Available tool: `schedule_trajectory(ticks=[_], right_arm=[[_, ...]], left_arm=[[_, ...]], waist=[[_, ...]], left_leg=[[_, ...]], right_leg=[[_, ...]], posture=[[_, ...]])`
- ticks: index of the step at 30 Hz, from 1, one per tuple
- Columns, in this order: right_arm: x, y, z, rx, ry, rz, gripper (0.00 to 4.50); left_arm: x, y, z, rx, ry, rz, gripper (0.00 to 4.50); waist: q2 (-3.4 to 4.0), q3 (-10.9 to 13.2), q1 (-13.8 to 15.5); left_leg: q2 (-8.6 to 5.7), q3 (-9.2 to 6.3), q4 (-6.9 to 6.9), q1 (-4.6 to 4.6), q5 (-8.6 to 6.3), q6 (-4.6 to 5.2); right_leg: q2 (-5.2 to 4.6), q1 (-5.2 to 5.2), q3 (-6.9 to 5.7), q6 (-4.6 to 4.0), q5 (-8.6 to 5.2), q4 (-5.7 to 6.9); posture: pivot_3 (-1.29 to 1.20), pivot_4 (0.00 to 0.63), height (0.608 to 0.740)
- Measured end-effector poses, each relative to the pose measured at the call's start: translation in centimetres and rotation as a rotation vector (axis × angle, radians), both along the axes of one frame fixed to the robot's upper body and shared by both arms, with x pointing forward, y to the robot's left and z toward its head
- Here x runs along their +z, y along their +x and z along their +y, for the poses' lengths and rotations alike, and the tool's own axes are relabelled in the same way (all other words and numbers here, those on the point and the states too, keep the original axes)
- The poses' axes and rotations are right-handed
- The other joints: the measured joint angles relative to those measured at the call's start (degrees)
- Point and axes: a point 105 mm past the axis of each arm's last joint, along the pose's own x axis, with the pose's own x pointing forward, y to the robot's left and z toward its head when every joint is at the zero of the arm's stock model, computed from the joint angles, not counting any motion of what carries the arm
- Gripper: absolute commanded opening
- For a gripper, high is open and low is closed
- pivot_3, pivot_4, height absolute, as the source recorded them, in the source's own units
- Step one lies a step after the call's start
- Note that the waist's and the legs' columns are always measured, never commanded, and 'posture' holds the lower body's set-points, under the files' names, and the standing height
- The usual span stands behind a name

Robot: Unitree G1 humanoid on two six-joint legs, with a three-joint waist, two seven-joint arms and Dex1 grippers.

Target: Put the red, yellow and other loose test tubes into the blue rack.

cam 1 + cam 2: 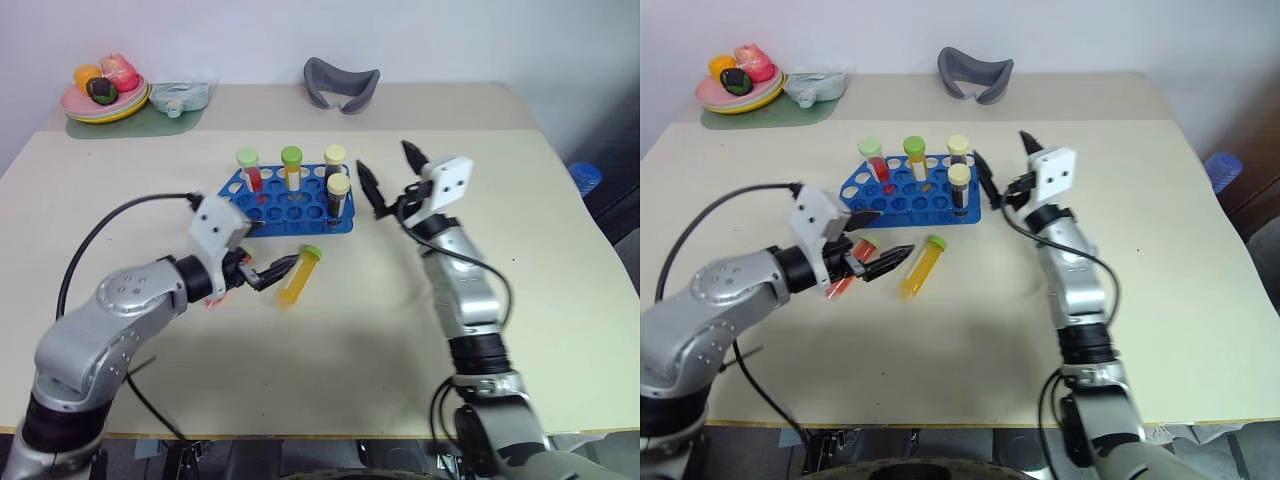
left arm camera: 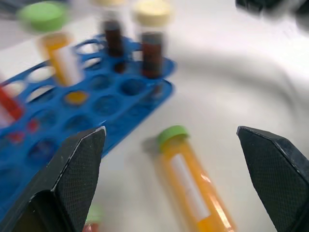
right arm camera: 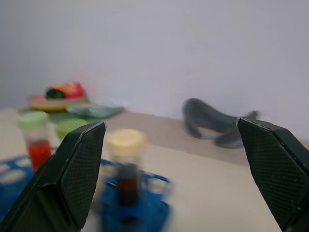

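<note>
The blue rack (image 1: pixel 290 208) stands mid-table and holds a red tube (image 1: pixel 249 172), a yellow tube (image 1: pixel 292 170) and two dark tubes (image 1: pixel 338 196) with cream caps. A loose yellow tube (image 1: pixel 300 276) with a green cap lies just in front of the rack. A loose red tube (image 1: pixel 848 270) lies partly hidden under my left gripper. My left gripper (image 1: pixel 272 248) is open, raised over the table, its fingers not yet around the loose yellow tube. My right gripper (image 1: pixel 382 156) is open and empty, raised just to the right of the rack.
A plate of toy food (image 1: pixel 105 95) on a green mat and a teal object (image 1: pixel 180 97) sit at the far left corner. A grey curved object (image 1: pixel 342 82) lies at the back. A black cable (image 1: pixel 100 235) loops by my left arm.
</note>
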Motion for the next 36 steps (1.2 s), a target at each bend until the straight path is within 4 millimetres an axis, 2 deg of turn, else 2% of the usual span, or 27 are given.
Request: schedule_trajectory(ticks=[3, 7, 12, 16, 27, 31, 34, 36], right_arm=[[-1.2, -1.5, -0.3, 0.111, -0.154, 0.066, 4.44], [-2.2, -4.3, 0.8, 0.297, -0.295, 0.127, 4.44], [-2.5, -6.9, 2.4, 0.455, -0.299, 0.198, 4.44], [-2.5, -8.7, 3.4, 0.555, -0.314, 0.245, 4.44], [-2.6, -9.7, 4.3, 0.619, -0.301, 0.281, 4.44], [-2.7, -9.8, 4.7, 0.630, -0.283, 0.274, 4.44], [-2.8, -10.1, 5.0, 0.639, -0.277, 0.272, 4.50], [-3.0, -10.2, 5.0, 0.637, -0.273, 0.279, 4.50]], left_arm=[[-0.9, 0.2, -0.9, -0.012, 0.126, 0.143, 4.50], [-2.8, 0.7, -1.2, -0.008, 0.313, 0.363, 4.50], [-2.3, 1.8, -2.9, -0.012, 0.340, 0.396, 4.50], [-3.9, 2.3, -3.3, 0.049, 0.336, 0.459, 4.50], [-5.5, 3.5, -2.1, 0.218, 0.371, 0.505, 4.50], [-5.7, 3.8, -2.4, 0.241, 0.371, 0.509, 4.50], [-5.8, 4.0, -2.5, 0.257, 0.371, 0.506, 3.62], [-5.7, 4.4, -2.1, 0.287, 0.374, 0.500, 2.67]], waist=[[0.00, 0.0, -0.4], [-0.01, 0.0, -1.1], [-0.04, 0.0, -1.0], [-0.04, 0.0, -0.9], [-0.05, 0.0, 0.0], [-0.04, 0.0, 0.3], [-0.03, 0.0, 0.4], [-0.03, 0.0, 0.4]], left_leg=[[0.01, -0.02, 0.00, 0.03, 0.00, 0.01], [0.00, -0.04, 0.04, 0.04, 0.00, 0.01], [0.00, -0.07, 0.08, 0.01, 0.01, 0.00], [-0.01, -0.07, 0.12, 0.00, 0.01, 0.00], [-0.02, -0.06, 0.15, -0.02, 0.03, -0.05], [-0.05, -0.06, 0.17, -0.01, 0.04, -0.07], [-0.05, -0.06, 0.18, 0.01, 0.05, -0.09], [-0.06, -0.06, 0.19, 0.01, 0.05, -0.08]], right_leg=[[0.04, 0.01, 0.00, 0.00, -0.01, 0.04], [0.04, 0.05, 0.01, 0.00, -0.01, 0.06], [0.01, 0.05, 0.00, 0.00, -0.01, 0.05], [0.00, 0.05, 0.00, 0.00, -0.01, 0.06], [-0.01, 0.04, 0.00, 0.00, -0.01, 0.03], [-0.04, 0.08, 0.00, 0.01, -0.01, -0.01], [-0.04, 0.11, -0.01, 0.01, -0.01, 0.00], [-0.04, 0.12, 0.00, 0.01, -0.01, 0.00]], posture=[[0.00, 0.150, 0.740], [0.00, 0.150, 0.740], [0.00, 0.150, 0.740], [0.00, 0.150, 0.740], [0.00, 0.150, 0.740], [0.00, 0.150, 0.740], [0.00, 0.150, 0.740], [0.00, 0.150, 0.740]])
